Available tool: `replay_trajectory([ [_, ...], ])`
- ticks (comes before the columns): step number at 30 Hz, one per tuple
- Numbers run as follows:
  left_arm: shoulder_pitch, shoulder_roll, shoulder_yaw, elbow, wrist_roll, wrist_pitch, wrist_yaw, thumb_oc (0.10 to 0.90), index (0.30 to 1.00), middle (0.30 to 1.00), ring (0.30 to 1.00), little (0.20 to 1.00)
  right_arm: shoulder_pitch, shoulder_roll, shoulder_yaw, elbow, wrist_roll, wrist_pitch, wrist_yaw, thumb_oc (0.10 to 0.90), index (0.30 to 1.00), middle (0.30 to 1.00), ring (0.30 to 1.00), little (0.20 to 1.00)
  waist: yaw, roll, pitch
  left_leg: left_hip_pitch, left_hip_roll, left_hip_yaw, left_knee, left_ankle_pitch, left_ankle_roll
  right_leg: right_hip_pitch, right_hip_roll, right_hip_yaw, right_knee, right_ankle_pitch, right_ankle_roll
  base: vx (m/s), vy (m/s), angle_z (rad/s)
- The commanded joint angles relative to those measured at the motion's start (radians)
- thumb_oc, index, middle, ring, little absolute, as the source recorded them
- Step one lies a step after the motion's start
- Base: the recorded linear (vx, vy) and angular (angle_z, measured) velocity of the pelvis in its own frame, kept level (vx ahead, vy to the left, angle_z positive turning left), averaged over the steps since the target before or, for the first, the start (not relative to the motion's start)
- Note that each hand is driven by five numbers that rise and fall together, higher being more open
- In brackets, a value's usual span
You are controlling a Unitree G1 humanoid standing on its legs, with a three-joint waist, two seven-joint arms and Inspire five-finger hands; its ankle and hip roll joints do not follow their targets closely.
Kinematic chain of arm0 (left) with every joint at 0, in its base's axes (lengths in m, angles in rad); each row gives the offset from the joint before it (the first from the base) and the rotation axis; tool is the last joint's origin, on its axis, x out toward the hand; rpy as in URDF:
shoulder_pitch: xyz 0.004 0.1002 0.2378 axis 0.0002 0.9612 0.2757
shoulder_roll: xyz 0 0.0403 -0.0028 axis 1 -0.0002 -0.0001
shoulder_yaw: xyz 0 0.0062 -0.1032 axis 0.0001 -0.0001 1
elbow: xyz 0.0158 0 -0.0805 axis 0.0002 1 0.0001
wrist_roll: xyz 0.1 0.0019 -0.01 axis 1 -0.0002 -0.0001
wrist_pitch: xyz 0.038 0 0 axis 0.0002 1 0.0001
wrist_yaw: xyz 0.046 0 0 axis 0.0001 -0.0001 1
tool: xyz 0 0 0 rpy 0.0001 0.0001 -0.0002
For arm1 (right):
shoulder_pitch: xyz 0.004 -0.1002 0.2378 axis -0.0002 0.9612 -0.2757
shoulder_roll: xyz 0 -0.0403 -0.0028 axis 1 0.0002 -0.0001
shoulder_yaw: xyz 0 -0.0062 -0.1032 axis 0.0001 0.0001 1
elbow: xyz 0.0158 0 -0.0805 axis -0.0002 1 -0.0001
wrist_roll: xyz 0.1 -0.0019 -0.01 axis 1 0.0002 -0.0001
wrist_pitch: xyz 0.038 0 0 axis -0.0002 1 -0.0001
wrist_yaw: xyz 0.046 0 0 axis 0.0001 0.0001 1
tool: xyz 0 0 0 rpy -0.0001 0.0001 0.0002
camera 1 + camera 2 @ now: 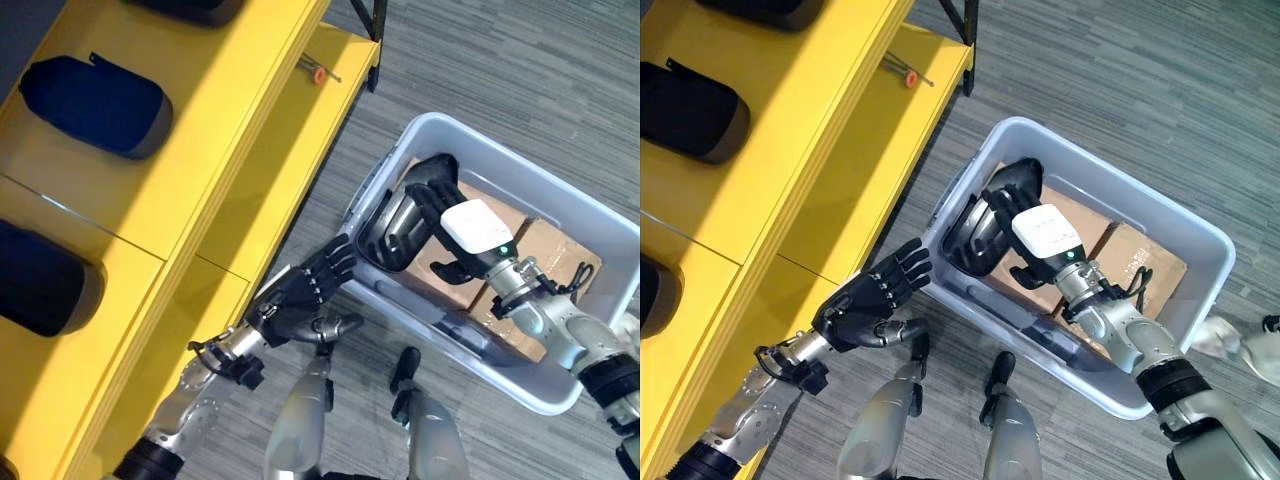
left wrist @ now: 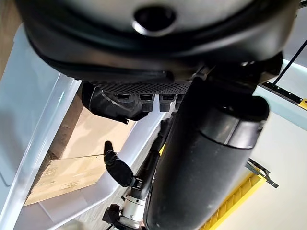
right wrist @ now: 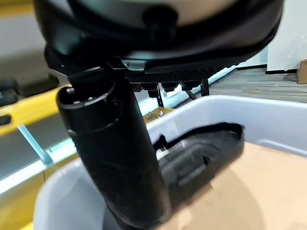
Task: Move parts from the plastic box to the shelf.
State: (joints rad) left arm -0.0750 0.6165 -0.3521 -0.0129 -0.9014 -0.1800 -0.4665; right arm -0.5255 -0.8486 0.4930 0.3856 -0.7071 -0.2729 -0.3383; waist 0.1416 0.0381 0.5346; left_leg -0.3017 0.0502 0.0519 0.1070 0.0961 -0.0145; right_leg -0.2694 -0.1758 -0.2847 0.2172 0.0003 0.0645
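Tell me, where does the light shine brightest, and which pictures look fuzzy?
In the left eye view, light falls in a bright diagonal band on the yellow shelf, while the floor by the plastic box is duller. In the right wrist view, the right hand looms close and soft-edged, and the black part is blurry. In the left wrist view, the left hand is a dark, fuzzy bulk.

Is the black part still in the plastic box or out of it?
In: the black part sits inside the plastic box, by its wall.
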Motion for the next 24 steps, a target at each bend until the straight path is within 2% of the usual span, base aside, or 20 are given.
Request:
replay_trajectory([
  [1,-0.001,0.016,-0.008,-0.126,-0.054,-0.063,-0.065,0.900,1.000,1.000,1.000,1.000,-0.130,-0.091,0.045,-0.013,0.009,0.007,-0.062,0.900,1.000,1.000,1.000,1.000,0.002,0.019,-0.034,-0.040,0.010,0.012,0.063,-0.067,-0.019,0.033,0.030,0.038,0.124,-0.157,-0.016,-0.08,-0.019,0.03],
  [7,-0.028,0.008,-0.015,-0.123,-0.037,-0.055,-0.062,0.900,1.000,1.000,1.000,1.000,-0.202,-0.085,0.107,0.095,0.014,0.054,-0.043,0.900,1.000,1.000,1.000,1.000,0.016,0.034,-0.015,-0.053,0.002,0.013,0.053,-0.061,-0.014,-0.002,0.030,0.031,0.158,-0.164,-0.017,-0.07,-0.010,0.02],
  [12,-0.026,0.001,-0.012,-0.119,-0.030,-0.060,-0.058,0.900,1.000,1.000,1.000,1.000,-0.239,-0.073,0.123,0.154,-0.004,0.072,-0.121,0.900,1.000,1.000,1.000,1.000,0.029,0.049,-0.015,-0.066,-0.001,0.007,0.044,-0.053,-0.012,-0.030,0.031,0.022,0.203,-0.181,-0.025,0.00,0.000,0.00],
  [16,-0.012,-0.002,-0.006,-0.119,-0.033,-0.065,-0.087,0.900,1.000,1.000,1.000,1.000,-0.213,-0.061,0.075,0.149,-0.024,0.078,-0.257,0.900,1.000,1.000,1.000,1.000,0.026,0.058,-0.015,-0.046,-0.005,0.005,0.004,-0.041,-0.011,-0.024,0.039,0.020,0.199,-0.185,-0.023,-0.02,-0.007,0.04],
  [17,-0.010,-0.002,-0.005,-0.120,-0.034,-0.067,-0.092,0.900,1.000,1.000,1.000,1.000,-0.204,-0.059,0.057,0.137,-0.062,0.074,-0.288,0.900,1.000,1.000,1.000,1.000,0.022,0.058,-0.015,-0.039,-0.006,0.008,-0.002,-0.041,-0.011,-0.019,0.040,0.021,0.193,-0.184,-0.021,0.00,0.000,0.00],
  [24,0.008,-0.012,-0.001,-0.136,-0.032,-0.067,-0.097,0.900,1.000,1.000,1.000,1.000,-0.092,-0.051,-0.049,-0.008,-0.139,0.038,-0.406,0.900,1.000,1.000,1.000,1.000,-0.014,0.048,-0.033,0.005,0.001,0.029,-0.018,-0.050,-0.012,0.013,0.043,0.034,0.141,-0.164,-0.014,0.00,0.002,0.00],
])
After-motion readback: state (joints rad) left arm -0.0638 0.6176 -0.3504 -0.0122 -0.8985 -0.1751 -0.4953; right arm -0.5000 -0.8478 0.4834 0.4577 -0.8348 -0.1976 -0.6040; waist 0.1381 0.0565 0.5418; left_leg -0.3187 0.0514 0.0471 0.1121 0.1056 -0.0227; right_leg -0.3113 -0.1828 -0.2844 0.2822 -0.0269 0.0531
